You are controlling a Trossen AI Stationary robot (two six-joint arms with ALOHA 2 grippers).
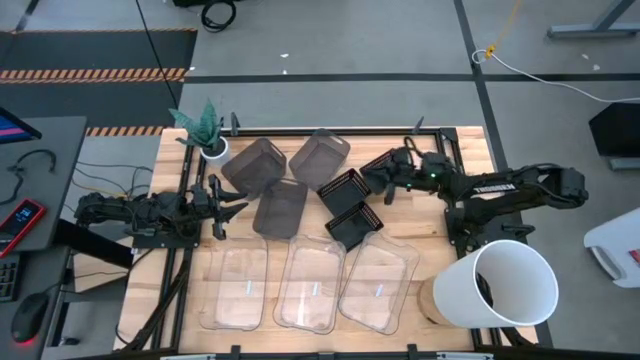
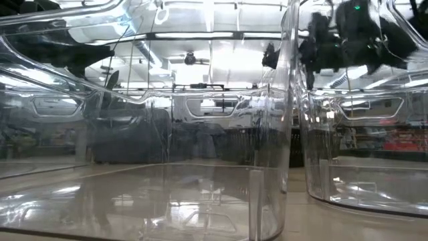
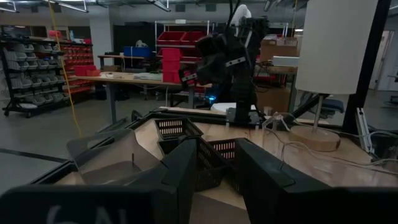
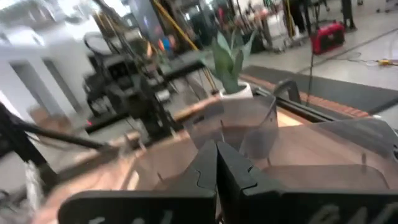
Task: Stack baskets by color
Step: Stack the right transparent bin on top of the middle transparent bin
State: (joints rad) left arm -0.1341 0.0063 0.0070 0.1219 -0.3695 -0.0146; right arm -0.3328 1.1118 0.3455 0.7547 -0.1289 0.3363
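Three clear baskets (image 1: 310, 285) lie side by side along the table's near edge. Three smoky grey baskets (image 1: 280, 208) lie behind them, with two black slatted baskets (image 1: 350, 208) to their right, touching corner to corner. Something black and slatted (image 1: 378, 163) shows at the far side of my right gripper; whether it is a basket, I cannot tell. My right gripper (image 1: 384, 186) hovers shut and empty just right of the black baskets, pointing toward the table's left (image 4: 216, 168). My left gripper (image 1: 218, 205) waits open at the table's left edge, its fingers (image 3: 186, 180) level and empty.
A lamp with a big white shade stands at the near right corner. A small white pot with a green plant (image 1: 212, 145) stands at the far left. The clear baskets' walls (image 2: 287, 120) fill the low view. A black frame rail (image 1: 330, 132) runs along the far edge.
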